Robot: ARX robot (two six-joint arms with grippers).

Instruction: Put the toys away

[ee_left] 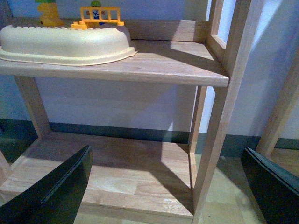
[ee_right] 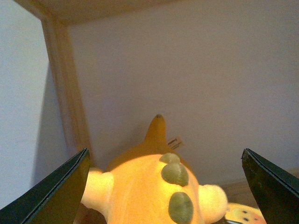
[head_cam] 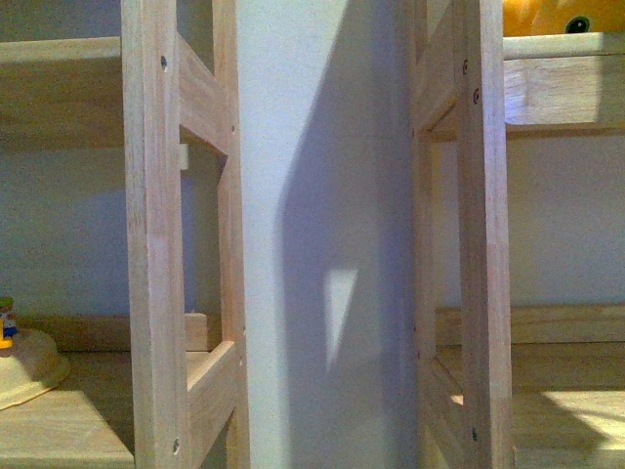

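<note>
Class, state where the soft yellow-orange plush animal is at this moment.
The soft yellow-orange plush animal lies on the upper shelf of the right-hand wooden shelving unit in the front view, beneath the open right gripper.

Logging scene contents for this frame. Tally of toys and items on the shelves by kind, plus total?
Yellow-orange plush toy: 1, on the right unit's upper shelf, between the right gripper's open jaws.
Cream dome-shaped item: 1
Small colourful figures on the dome: at least 3 pieces visible
Total: at least 5
</note>
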